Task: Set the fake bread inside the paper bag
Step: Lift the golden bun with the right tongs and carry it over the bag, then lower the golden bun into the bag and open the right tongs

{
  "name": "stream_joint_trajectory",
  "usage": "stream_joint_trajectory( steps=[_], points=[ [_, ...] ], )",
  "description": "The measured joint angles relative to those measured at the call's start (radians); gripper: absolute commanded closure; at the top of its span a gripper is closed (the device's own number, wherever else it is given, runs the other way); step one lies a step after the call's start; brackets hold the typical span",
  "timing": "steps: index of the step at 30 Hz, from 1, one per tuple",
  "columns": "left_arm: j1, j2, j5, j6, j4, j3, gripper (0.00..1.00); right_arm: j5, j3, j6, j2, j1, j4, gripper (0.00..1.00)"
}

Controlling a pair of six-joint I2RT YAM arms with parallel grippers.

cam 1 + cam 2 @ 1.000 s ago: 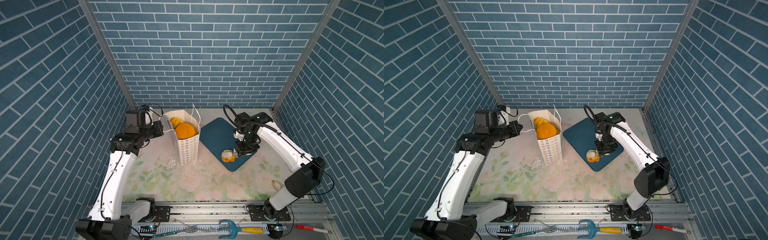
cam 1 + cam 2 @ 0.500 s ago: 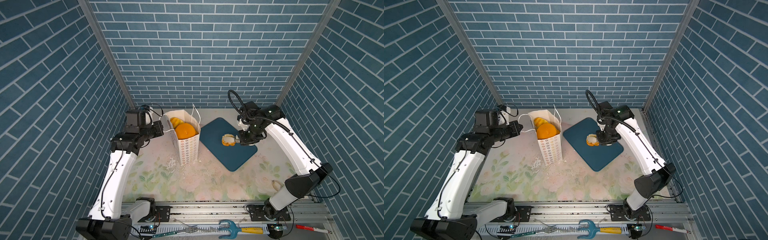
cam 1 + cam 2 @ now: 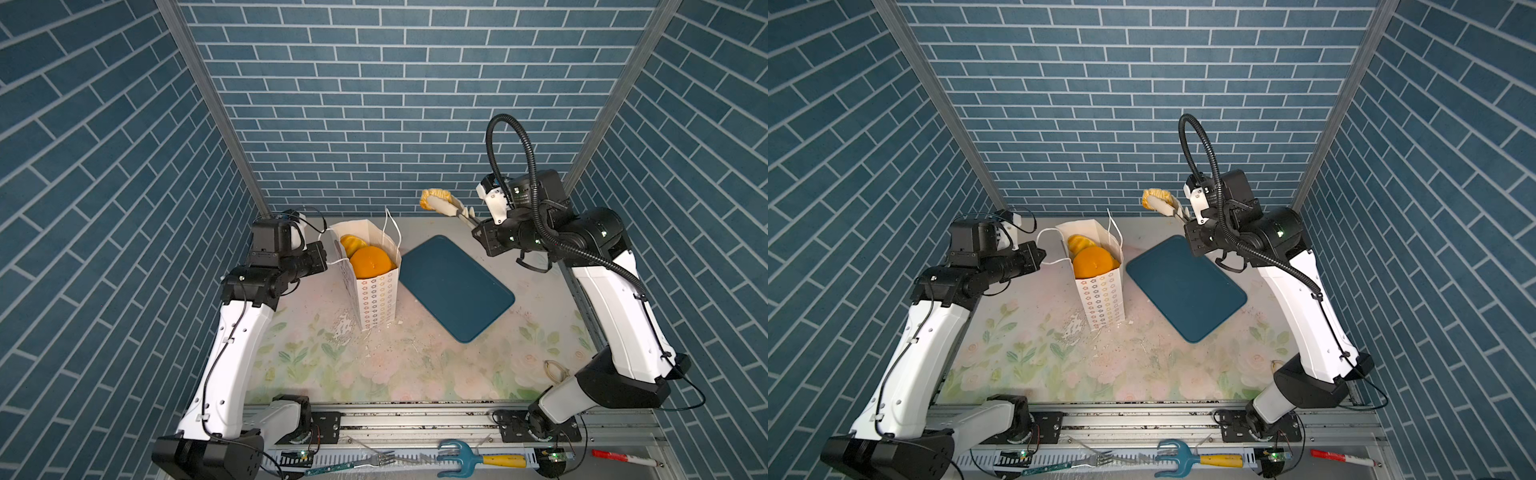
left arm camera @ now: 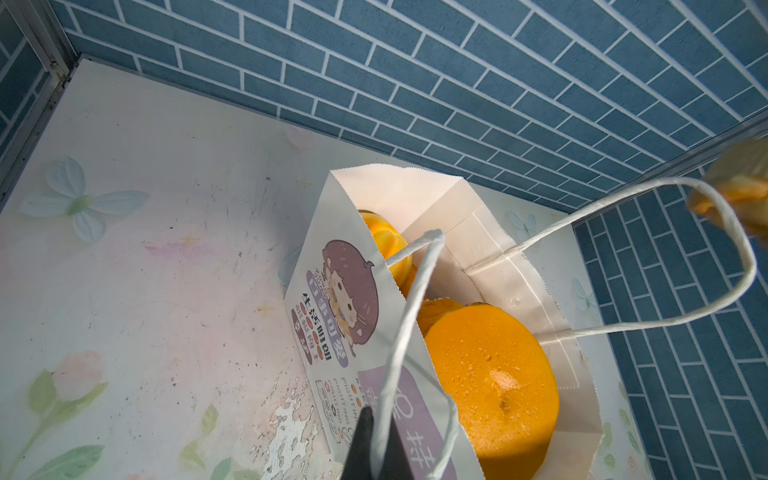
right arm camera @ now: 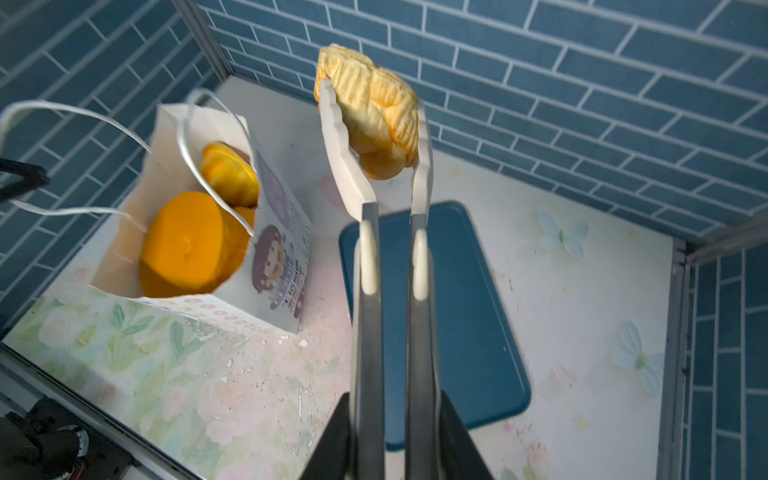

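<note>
A dark blue rectangular plastic tray with rounded corners (image 3: pixel 453 286) is seen lying flat, turned at an angle, on a pale tabletop printed with faded pink flowers and green leaves (image 3: pixel 374 374), its print scuffed and flaked near the middle. The table is enclosed on three sides by walls covered in a blue brick pattern (image 3: pixel 374 104). Below the aluminium rail at the front edge (image 3: pixel 415 415), a metal fork (image 3: pixel 380 459), a teal hand rake with a yellow handle (image 3: pixel 478 460) and a red and white marker pen (image 3: pixel 619 456) are laid out, well apart from the tray. A pale loop like a rubber band (image 3: pixel 555 370) is seen near the table's right edge.
</note>
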Motion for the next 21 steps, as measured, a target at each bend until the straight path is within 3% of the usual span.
stream_joint_trajectory(
  steps=[10, 21],
  points=[
    [0.0, -0.003, 0.0, -0.009, 0.0, -0.006, 1.0, -0.069, 0.066, -0.128, 0.117, 0.143, 0.196, 0.68],
    [0.0, -0.017, -0.001, -0.011, -0.001, -0.009, 1.0, -0.035, 0.086, -0.177, 0.272, 0.254, 0.178, 0.68]
  ],
)
